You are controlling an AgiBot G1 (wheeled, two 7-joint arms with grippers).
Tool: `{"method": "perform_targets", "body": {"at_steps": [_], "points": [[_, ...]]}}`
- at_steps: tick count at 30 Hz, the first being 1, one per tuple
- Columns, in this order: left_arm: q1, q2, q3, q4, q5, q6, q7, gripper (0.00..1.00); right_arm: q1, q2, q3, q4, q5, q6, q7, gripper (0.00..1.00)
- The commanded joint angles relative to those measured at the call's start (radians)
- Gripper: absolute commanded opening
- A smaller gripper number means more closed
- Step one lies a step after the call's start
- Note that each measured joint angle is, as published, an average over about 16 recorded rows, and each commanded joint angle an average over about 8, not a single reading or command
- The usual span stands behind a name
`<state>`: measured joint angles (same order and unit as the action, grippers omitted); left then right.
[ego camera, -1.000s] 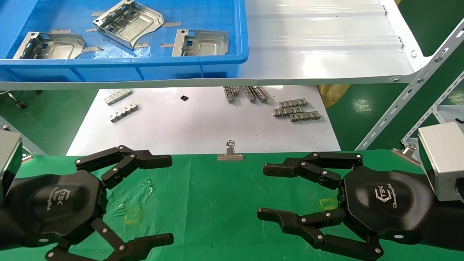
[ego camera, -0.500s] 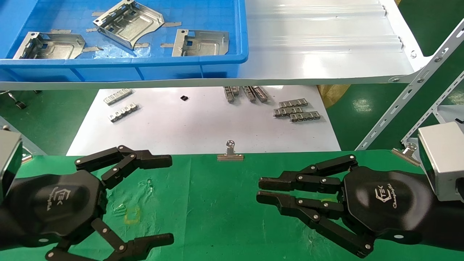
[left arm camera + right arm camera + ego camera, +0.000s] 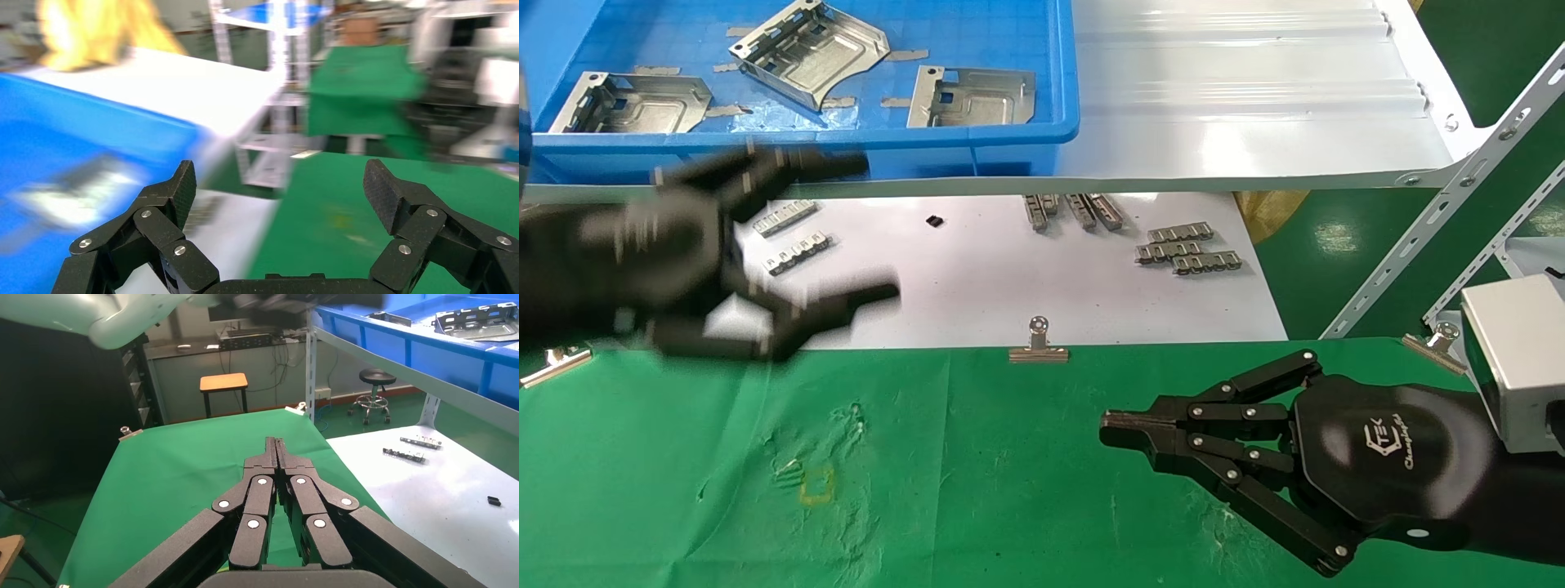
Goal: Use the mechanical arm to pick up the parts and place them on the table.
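Though gaping, left claw point(image 3: 846, 233) just short of parts point(image 3: 809, 53).

A blue plastic bin point(image 3: 846, 159) sits on a glossy white shelf point(image 3: 1238, 122) beyond the desk's far edge. Below it, a white sheet point(image 3: 977, 286) carries scattered small toothed metal strips point(image 3: 1189, 251). Silver binder clips grip the far edge at its middle point(image 3: 1038, 347) and near both far corners.

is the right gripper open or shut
Shut and empty: the right gripper has its fingertips pressed together with nothing between them, low over the green table.
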<state>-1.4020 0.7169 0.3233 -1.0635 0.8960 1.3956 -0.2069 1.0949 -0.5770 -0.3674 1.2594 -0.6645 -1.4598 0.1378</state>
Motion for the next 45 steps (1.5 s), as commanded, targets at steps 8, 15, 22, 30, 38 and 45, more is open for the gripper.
{"method": "perform_targets", "body": {"at_steps": [8,15,22,30,38,45], "points": [[-0.386,0.188,0.113,0.433,0.266,-0.139,0.021,1.0,0.0,0.0,0.0,0.0,0.0,0.0,0.0,0.0],[-0.564,0.323,0.179,0.756,0.43,-0.388,0.065,1.0,0.0,0.0,0.0,0.0,0.0,0.0,0.0,0.17],[-0.642,0.391,0.233,0.929,0.524,-0.505,0.089,0.3,0.0,0.0,0.0,0.0,0.0,0.0,0.0,1.0],[-0.678,0.414,0.254,1.006,0.556,-0.505,0.101,0.0,0.0,0.0,0.0,0.0,0.0,0.0,0.0,1.0],[-0.686,0.418,0.253,1.035,0.555,-0.506,0.114,0.0,0.0,0.0,0.0,0.0,0.0,0.0,0.0,1.0],[-0.688,0.416,0.25,1.044,0.55,-0.514,0.128,0.0,0.0,0.0,0.0,0.0,0.0,0.0,0.0,1.0]]}}
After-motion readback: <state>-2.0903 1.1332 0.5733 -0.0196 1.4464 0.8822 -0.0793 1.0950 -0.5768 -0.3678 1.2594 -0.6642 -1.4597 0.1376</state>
